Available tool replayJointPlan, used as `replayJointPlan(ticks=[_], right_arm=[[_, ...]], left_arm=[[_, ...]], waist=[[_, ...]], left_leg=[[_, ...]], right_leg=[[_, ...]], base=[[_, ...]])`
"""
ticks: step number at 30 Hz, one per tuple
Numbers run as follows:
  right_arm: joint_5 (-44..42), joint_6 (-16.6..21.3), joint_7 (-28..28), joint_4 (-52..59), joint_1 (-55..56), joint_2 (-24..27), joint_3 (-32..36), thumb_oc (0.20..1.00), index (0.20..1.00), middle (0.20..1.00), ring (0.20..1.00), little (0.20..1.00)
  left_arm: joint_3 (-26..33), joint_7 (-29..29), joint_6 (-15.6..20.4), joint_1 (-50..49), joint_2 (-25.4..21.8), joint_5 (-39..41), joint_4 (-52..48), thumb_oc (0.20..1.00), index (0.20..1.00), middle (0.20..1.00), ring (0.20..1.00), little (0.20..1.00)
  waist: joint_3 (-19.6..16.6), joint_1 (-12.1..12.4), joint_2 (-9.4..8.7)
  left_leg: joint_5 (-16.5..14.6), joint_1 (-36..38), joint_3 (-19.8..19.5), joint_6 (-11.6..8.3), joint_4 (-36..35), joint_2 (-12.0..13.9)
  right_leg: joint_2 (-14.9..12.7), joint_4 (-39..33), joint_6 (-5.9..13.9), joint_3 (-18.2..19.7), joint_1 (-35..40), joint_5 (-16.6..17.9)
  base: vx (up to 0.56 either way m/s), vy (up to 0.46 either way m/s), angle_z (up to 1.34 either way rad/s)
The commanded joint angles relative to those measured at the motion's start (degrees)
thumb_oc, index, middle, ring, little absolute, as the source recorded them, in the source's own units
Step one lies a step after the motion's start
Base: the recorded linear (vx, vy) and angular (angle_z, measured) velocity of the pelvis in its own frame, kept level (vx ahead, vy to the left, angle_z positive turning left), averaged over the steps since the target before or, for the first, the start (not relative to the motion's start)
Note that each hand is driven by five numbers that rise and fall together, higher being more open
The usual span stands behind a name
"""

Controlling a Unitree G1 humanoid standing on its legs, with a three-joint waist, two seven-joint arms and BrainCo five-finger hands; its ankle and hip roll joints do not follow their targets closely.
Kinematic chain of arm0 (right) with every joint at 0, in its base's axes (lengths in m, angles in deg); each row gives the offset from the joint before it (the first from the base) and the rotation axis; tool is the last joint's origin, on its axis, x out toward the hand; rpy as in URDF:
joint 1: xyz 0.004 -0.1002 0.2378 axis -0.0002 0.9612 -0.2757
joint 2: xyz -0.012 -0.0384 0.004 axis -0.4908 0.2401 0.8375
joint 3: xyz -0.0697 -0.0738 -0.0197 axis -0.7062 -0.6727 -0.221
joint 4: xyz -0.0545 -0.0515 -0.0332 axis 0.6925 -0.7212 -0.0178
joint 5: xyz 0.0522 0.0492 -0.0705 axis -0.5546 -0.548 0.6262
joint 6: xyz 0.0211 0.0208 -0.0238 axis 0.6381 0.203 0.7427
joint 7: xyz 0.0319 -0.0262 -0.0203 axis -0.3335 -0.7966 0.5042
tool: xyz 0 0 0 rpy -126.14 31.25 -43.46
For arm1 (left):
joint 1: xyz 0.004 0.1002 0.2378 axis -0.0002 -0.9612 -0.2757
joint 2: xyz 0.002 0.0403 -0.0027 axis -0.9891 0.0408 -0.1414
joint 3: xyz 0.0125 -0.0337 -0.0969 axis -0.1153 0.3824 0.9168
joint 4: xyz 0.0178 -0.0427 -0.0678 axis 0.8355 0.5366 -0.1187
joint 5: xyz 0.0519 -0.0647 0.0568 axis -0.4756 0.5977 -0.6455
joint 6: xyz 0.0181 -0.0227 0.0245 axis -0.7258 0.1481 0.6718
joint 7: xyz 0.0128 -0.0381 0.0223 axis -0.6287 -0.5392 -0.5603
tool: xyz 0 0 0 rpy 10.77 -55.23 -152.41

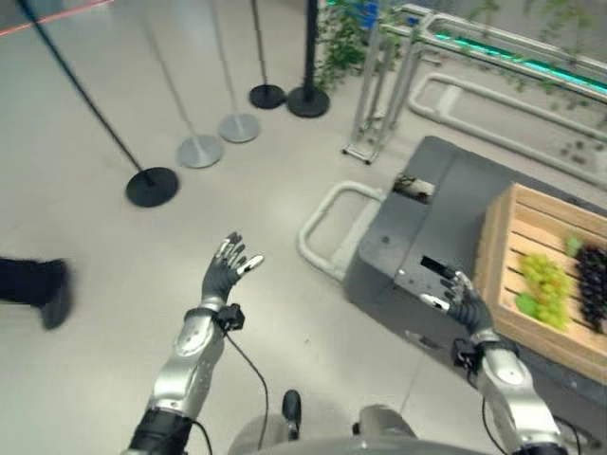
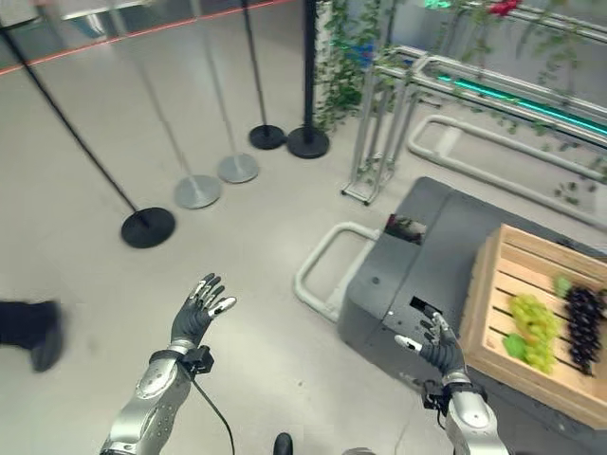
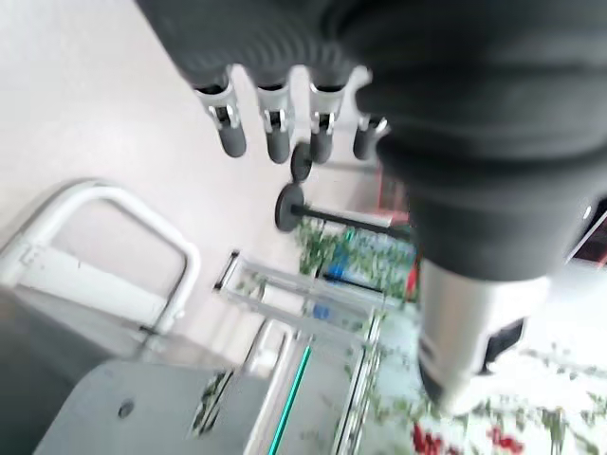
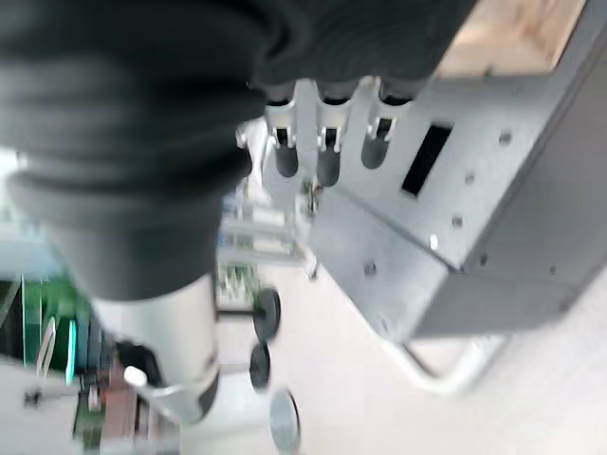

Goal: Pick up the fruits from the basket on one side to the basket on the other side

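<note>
- Pale grey floor [image 1: 114,284] spreads across the scene, with round-footed barrier posts [image 1: 152,186] at its far side and a person's dark shoe [image 1: 55,294] near its left edge.
- A dark grey cart [image 1: 417,237] with a white tube handle [image 1: 327,227] stands on the robot's right and carries a wooden crate [image 1: 498,256] on its top.
- The crate serves as the basket: green grapes [image 1: 545,275] lie in it, with dark grapes [image 1: 593,284] just beside them toward its far right side and a green leaf [image 1: 527,303] at their near edge.
- The right hand [image 1: 465,301] hovers with its fingers spread and empty over the cart's near left corner, just beside the crate's left wall.
- The left hand [image 1: 226,270] hangs over bare floor, well apart from the cart, fingers spread and empty.
- The fruit lies to the right of the right hand and a little beyond it, across the crate wall; the green bunch's long axis runs roughly front to back. The right hand is clearly the nearer, so I judge the first pick to be its job.
- The head views show the fruit; the right wrist view shows the cart's top with its slot [image 4: 432,156] past straight fingers [image 4: 327,152].
- The left wrist view looks past straight fingers [image 3: 275,128] to the cart handle and greenery [image 3: 351,256].
- No second basket can be made out.
</note>
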Motion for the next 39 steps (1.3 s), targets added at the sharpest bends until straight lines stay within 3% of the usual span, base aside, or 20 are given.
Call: replayJointPlan(ticks=[1, 2, 3, 4, 5, 7, 15, 18, 20, 21, 22, 25, 30, 37, 39], right_arm=[[-0.16, 2.55, 1.27, -0.78, -1.62, 1.07, 0.24, 1.0, 1.0, 1.0, 1.0, 1.0], [-0.33, 2.48, 1.72, -1.98, -2.36, 1.02, -0.15, 1.0, 1.0, 1.0, 1.0, 1.0], [-0.33, 2.49, 1.72, -2.0, -2.38, 1.02, -0.16, 1.0, 1.0, 1.0, 1.0, 1.0], [0.26, 2.28, 2.02, -2.96, -2.88, 1.33, -0.95, 1.0, 1.0, 1.0, 1.0, 1.0], [1.13, 2.23, 2.38, -2.41, -2.53, 0.62, -1.37, 1.0, 1.0, 1.0, 1.0, 1.0], [1.37, 2.26, 2.0, -1.42, -2.28, 0.87, -1.05, 1.0, 1.0, 1.0, 1.0, 1.0], [2.51, 1.99, 1.2, 2.68, -0.49, 2.31, 1.19, 1.0, 1.0, 1.0, 1.0, 1.0], [2.6, 2.13, 1.26, 3.58, -2.01, 4.17, 1.18, 1.0, 1.0, 1.0, 1.0, 1.0], [1.66, 2.11, 1.23, 3.4, -3.23, 6.06, 1.45, 1.0, 1.0, 1.0, 1.0, 1.0], [1.63, 2.13, 1.23, 3.35, -3.29, 6.07, 1.49, 1.0, 1.0, 1.0, 1.0, 1.0], [1.74, 1.95, 1.81, 2.42, -4.26, 6.88, 1.51, 1.0, 1.0, 1.0, 1.0, 1.0], [1.55, 1.49, 1.86, 1.07, -5.2, 7.77, 1.68, 1.0, 1.0, 1.0, 1.0, 1.0], [1.25, 1.31, 3.13, -1.74, -6.69, 11.18, 2.62, 1.0, 1.0, 1.0, 1.0, 1.0], [2.42, -0.03, 2.2, -4.34, -6.52, 12.39, 3.52, 1.0, 1.0, 1.0, 1.0, 1.0], [2.39, -0.24, 2.86, -6.5, -7.43, 12.25, 3.63, 1.0, 1.0, 1.0, 1.0, 1.0]], left_arm=[[1.45, -1.01, 2.42, 0.43, -0.84, -1.94, -0.94, 1.0, 1.0, 1.0, 1.0, 1.0], [1.55, -1.16, 2.39, 0.71, -0.7, -1.94, -0.26, 1.0, 1.0, 1.0, 1.0, 1.0], [1.55, -1.15, 2.39, 0.72, -0.69, -1.94, -0.24, 1.0, 1.0, 1.0, 1.0, 1.0], [2.18, -1.63, 2.28, 0.59, -0.58, -2.1, 0.9, 1.0, 1.0, 1.0, 1.0, 1.0], [2.45, -1.43, 2.01, -0.33, 0.01, -2.24, 0.79, 1.0, 1.0, 1.0, 1.0, 1.0], [3.3, -1.37, 2.42, -1.16, 0.54, -1.32, 0.16, 1.0, 1.0, 1.0, 1.0, 1.0], [4.77, -0.89, 2.33, -3.04, 2.04, 0.12, -1.94, 1.0, 1.0, 1.0, 1.0, 1.0], [5.22, -1.15, 2.57, -2.69, 2.03, 1.12, -2.92, 1.0, 1.0, 1.0, 1.0, 1.0], [4.96, -0.84, 2.85, -2.08, 2.0, 2.11, -3.38, 1.0, 1.0, 1.0, 1.0, 1.0], [4.95, -0.84, 2.86, -2.01, 1.99, 2.12, -3.36, 1.0, 1.0, 1.0, 1.0, 1.0], [4.86, -1.06, 2.93, -1.61, 2.07, 2.03, -2.96, 1.0, 1.0, 1.0, 1.0, 1.0], [4.63, -0.81, 2.65, -1.66, 2.08, 1.71, -2.27, 1.0, 1.0, 1.0, 1.0, 1.0], [4.12, -1.19, 2.76, -1.88, 1.95, 1.48, -2.07, 1.0, 1.0, 1.0, 1.0, 1.0], [4.3, 0.78, 2.45, -3.03, 1.5, 0.53, -3.1, 1.0, 1.0, 1.0, 1.0, 1.0], [3.41, 0.76, 2.63, -2.19, 1.53, 1.12, -2.59, 1.0, 1.0, 1.0, 1.0, 1.0]], waist=[[-2.7, 0.52, -0.25], [-2.77, 0.87, -0.38], [-2.75, 0.85, -0.35], [-2.6, 1.14, -1.02], [-3.16, 0.94, -1.54], [-4.12, 1.6, -1.83], [-5.45, 1.06, -0.65], [-4.22, 0.98, -0.35], [-1.7, 1.73, -1.06], [-1.6, 1.63, -1.02], [-0.75, 2.47, -1.06], [-0.43, 2.67, -1.09], [1.38, 3.98, 0.3], [1.57, 4.4, 1.64], [1.52, 4.43, 1.31]], left_leg=[[2.41, -1.75, 0.41, -6.39, -6.53, 5.13], [1.92, -1.3, 1.22, -6.54, -6.93, 4.99], [1.92, -1.29, 1.21, -6.55, -6.94, 5.03], [0.94, -0.79, 2.57, -6.68, -5.94, 4.03], [-0.17, 0.05, 4.2, -7.16, -6.09, 3.66], [-0.26, -0.22, 5.55, -7.34, -4.7, 3.43], [-1.34, 1.38, 8.25, -8.81, -3.67, 5.34], [-2.37, 0.17, 7.92, -9.14, 0.48, 5.84], [-3.33, -4.24, 6.19, -10.16, 10.64, 5.13], [-3.52, -4.48, 6.05, -10.18, 11.12, 5.16], [-2.42, -6.11, 3.26, -10.9, 12.51, 4.28], [-2.23, -7.56, 2.44, -11.02, 10.77, 4.15], [5.35, -10.9, -1.5, -13.32, -0.18, 8.08], [8.1, -10.05, 1.57, -13.73, -3.9, 7.46], [8.33, -9.53, 2.74, -13.13, -6.39, 6.76]], right_leg=[[-0.26, -13.8, -2.42, -8.34, 5.07, 2.79], [-0.39, -17.58, -3.13, -11.43, 3.77, 3.22], [-0.35, -17.66, -3.14, -11.45, 3.83, 3.26], [-1.15, -23.29, -3.75, -16.11, 4.48, 5.29], [-0.67, -30.24, -3.39, -15.32, 6.55, 5.72], [-0.32, -33.06, -3.61, -16.47, 8.89, 6.66], [1.95, -37.57, -5.21, -14.53, 12.91, 6.29], [2.4, -37.14, -6.11, -13.4, 12.89, 5.71], [1.72, -36.43, -7.4, -13.3, 13.73, 4.73], [1.75, -36.45, -7.41, -13.43, 13.8, 4.7], [1.87, -36.56, -7.96, -13.74, 15.01, 4.01], [1.93, -36.71, -7.85, -13.96, 16.39, 3.28], [2.17, -37.11, -6.89, -13.65, 18.01, 1.93], [1.98, -38.89, -6.32, -13.22, 19.47, 1.4], [0.66, -38.73, -5.21, -13.91, 18.45, 2.0]], base=[[0.12, 0.013, -0.77], [0.03, -0.008, -0.66], [0.09, -0.028, -0.65], [0.09, -0.085, -0.42], [0.08, -0.083, -0.38], [0.04, -0.079, -0.23], [0.07, -0.126, -0.27], [-0.02, -0.115, -0.26], [-0.05, -0.151, -0.27], [-0.01, -0.119, -0.13], [0.03, -0.062, -0.03], [0.05, -0.03, -0.02], [0.12, 0.052, -0.07], [0.12, 0.098, -0.02], [0.07, 0.148, -0.07]])
